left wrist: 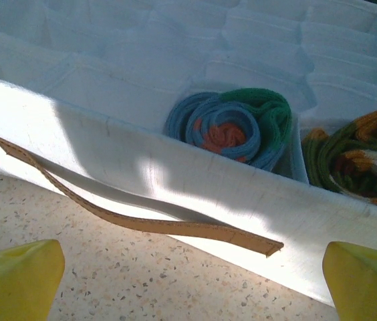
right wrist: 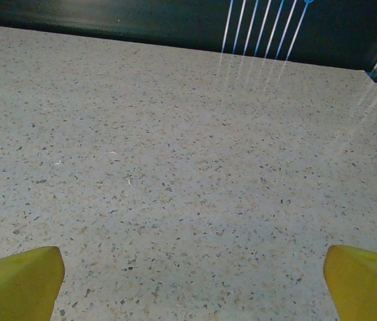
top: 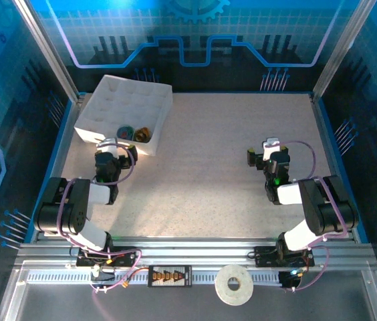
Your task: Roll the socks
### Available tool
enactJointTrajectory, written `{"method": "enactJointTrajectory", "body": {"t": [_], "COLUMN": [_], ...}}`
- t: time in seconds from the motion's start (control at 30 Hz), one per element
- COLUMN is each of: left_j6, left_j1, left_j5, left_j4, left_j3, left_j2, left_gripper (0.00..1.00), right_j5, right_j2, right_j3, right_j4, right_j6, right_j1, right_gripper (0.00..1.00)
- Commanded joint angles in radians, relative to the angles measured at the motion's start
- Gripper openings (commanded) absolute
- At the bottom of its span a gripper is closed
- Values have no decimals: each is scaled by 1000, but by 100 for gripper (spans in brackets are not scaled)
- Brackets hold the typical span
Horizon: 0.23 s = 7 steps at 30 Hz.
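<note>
Two rolled socks sit in neighbouring compartments along the near wall of a white divided box (top: 108,100). The blue-grey sock (left wrist: 232,127) (top: 124,132), coiled with a green edge and orange centre, lies to the left of the olive and mustard sock (left wrist: 359,157) (top: 142,134). My left gripper (left wrist: 192,284) (top: 110,148) is open just in front of the box's near wall (left wrist: 175,177), nothing between its yellow fingertips (left wrist: 15,277). My right gripper (right wrist: 192,284) (top: 269,150) is open over bare table at the right, holding nothing.
A tan leather strap handle (left wrist: 142,217) hangs on the box's near wall (left wrist: 175,177). The speckled tabletop (top: 208,174) stretches between the arms. Blue enclosure walls (top: 335,147) ring the table. A white tape roll (top: 234,285) lies on the front rail.
</note>
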Motion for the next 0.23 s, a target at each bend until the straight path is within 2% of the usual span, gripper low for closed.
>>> {"method": "enactJointTrajectory", "body": {"t": [0.0,0.13,0.2], "left_j6": [22,22,22], "left_j1": [-6,-7,-7], "left_j5": [12,14,14], "left_j4": [-11,-9,-8], "left_j3": [9,7,7], "left_j2": [-4,-4,-5], "left_gripper": [99,99,100], "right_j5": [2,-21,-91], "right_j2": [-1,-3,-3], "right_j3": [12,12,-4], "right_j4": [10,6,41], "right_j6": [9,7,-23], "right_j1": [-5,-15,-11], "right_gripper": [100,100,100]}}
